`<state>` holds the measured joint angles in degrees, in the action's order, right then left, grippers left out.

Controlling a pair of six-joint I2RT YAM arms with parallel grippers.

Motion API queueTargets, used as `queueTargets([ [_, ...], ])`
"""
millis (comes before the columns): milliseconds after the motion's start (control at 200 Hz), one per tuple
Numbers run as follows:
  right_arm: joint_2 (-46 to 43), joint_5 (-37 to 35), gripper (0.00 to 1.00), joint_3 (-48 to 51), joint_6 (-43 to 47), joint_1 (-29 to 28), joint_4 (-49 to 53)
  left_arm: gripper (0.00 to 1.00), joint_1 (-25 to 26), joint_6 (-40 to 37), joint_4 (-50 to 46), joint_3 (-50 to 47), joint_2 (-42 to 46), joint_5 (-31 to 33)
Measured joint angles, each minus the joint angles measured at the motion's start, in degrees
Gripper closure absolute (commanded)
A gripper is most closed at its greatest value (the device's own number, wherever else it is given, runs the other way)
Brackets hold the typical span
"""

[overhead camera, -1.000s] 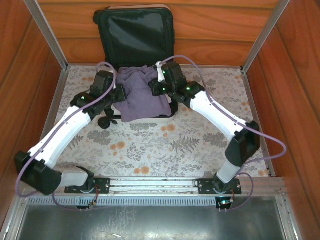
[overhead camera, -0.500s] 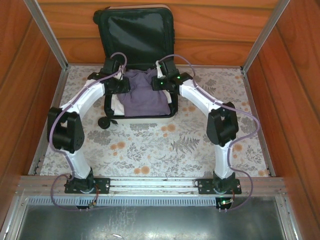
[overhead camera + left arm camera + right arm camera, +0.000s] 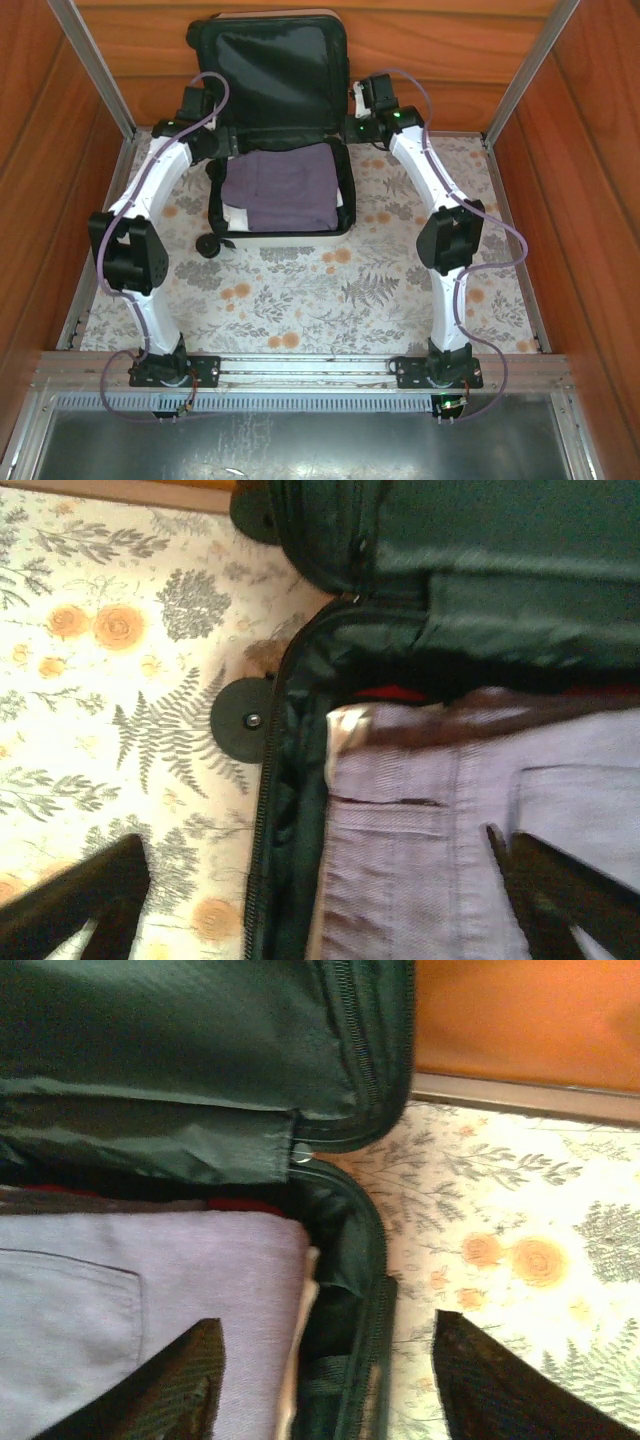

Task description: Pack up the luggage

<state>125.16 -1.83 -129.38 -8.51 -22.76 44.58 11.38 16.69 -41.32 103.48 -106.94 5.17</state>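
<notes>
The luggage (image 3: 345,190) lies open at the back of the table, its black-lined lid (image 3: 270,65) leaning upright on the wooden wall. Folded lilac trousers (image 3: 285,188) lie flat on top of the clothes in its lower half; a strip of red cloth (image 3: 390,692) shows under them at the hinge. My left gripper (image 3: 232,143) hangs open over the left hinge corner, its fingers (image 3: 85,895) straddling the zipper rim (image 3: 262,840). My right gripper (image 3: 352,128) hangs open over the right hinge corner, one finger (image 3: 160,1385) above the trousers (image 3: 150,1290), the other over the mat.
A floral mat (image 3: 330,290) covers the table. Wooden walls (image 3: 50,150) and metal posts (image 3: 525,70) close in the left, right and back. A black suitcase wheel (image 3: 209,246) sticks out at the front left corner; another wheel (image 3: 243,720) sits beside the left rim.
Both grippers have let go of the lilac trousers, which now lie flat in the suitcase. Both have drawn back and outward to the hinge corners, the arms straightening.
</notes>
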Motion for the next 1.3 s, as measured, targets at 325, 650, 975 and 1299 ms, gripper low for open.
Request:
queueTargets([
  [325, 0.2, 11.5, 0.82, 7.2, -4.7, -0.6, -6.3, 0.79, 2.4, 7.7, -0.3, 1.7, -2.3, -9.4],
  [650, 4.2, 13.9, 0.79, 15.5, -7.5, -0.9, -11.3, 0.66, 3.7, 12.7, 0.2, -6.1, -11.3, -12.0],
  [975, 5.5, 11.1, 0.28, 3.5, -0.5, -0.3, -10.3, 0.22, 2.0, 9.8, 3.6, 1.2, -11.0, -10.6],
  [1299, 2.1, 8.1, 0.28, 3.0, 11.0, 1.9, -28.8, 0.22, -6.9, -1.7, 28.0, 3.3, -5.9, -16.8],
])
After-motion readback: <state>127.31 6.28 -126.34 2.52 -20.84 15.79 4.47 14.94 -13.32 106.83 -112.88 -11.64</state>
